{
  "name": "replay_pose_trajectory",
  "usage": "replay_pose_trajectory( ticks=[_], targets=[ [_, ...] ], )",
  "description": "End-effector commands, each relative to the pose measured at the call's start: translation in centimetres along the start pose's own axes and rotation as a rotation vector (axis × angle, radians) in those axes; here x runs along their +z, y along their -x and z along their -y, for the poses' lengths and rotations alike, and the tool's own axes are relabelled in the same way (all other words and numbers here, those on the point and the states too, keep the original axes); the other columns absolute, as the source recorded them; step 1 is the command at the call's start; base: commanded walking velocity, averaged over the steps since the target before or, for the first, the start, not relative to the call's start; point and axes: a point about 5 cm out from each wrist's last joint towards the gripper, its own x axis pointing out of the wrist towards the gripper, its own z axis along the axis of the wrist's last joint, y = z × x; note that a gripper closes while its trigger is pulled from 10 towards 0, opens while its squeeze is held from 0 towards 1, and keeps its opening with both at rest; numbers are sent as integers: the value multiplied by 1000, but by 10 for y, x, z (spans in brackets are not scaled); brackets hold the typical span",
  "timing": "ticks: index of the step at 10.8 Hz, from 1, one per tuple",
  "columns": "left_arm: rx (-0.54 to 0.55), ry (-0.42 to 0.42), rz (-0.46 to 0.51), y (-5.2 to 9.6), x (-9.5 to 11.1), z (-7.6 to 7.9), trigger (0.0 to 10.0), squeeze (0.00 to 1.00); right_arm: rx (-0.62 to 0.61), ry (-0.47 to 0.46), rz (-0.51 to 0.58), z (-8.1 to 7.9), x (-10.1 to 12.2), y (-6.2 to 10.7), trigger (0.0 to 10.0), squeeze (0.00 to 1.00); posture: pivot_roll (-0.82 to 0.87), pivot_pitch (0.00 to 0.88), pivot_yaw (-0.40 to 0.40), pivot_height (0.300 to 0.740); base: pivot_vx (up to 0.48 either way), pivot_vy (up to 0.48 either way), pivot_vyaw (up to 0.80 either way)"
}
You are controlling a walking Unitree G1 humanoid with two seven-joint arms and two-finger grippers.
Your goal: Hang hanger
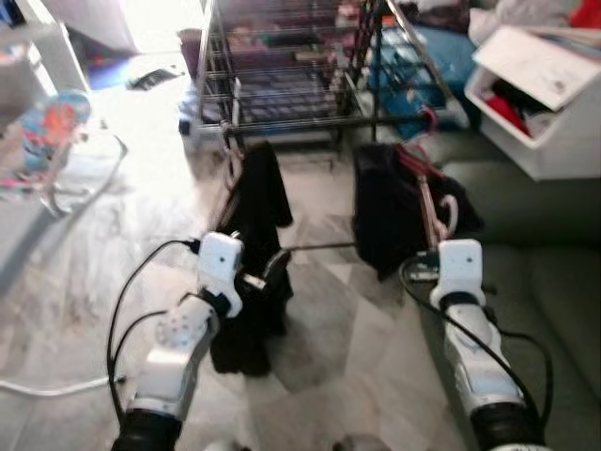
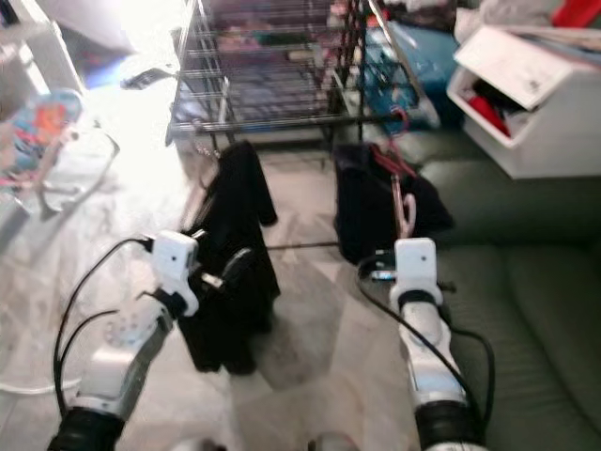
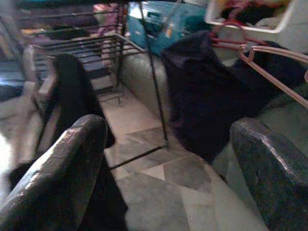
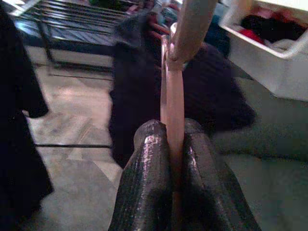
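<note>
1. Right gripper: fingers clamped on the pink hanger (dark garment behind it), near the drying rack.
2. Left gripper: fingers wide apart, holding nothing.

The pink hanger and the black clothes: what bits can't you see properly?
- Pink hanger: its lower end is hidden between the right gripper fingers; its hook is blurred in the right wrist view.
- Hanging black garment: partly covered by the left gripper in the eye views.
</note>
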Motion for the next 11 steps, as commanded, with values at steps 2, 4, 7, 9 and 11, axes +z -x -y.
replay_pose_trajectory(
  ticks=[2, 4, 7, 9, 11],
  targets=[
    [22, -8, -11, 3, 2, -7, 10000, 0, 69, -30, 11, -16, 6, 0, 10000, 0, -80, 0, -7, 740, 0, 439, 0],
    [12, -16, -4, 4, 2, -4, 10000, 0, 130, -24, -23, -24, 3, 9, 10000, 0, -81, 0, -9, 740, 0, 450, 0],
    [-28, -18, 9, 5, 3, 2, 10000, 0, 48, 5, -30, -14, 1, 8, 10000, 0, -82, 0, -7, 740, 424, 123, 0],
    [-35, -22, 10, 5, 3, 3, 10000, 0, 13, 10, -16, -11, 6, 2, 10000, 0, -80, 0, -8, 740, 480, 0, 0],
    [-40, -19, 9, 5, 3, 4, 10000, 0, -2, 14, -2, -10, 11, -3, 10000, 0, -78, 0, -11, 740, 480, 0, 0]
  ],
)
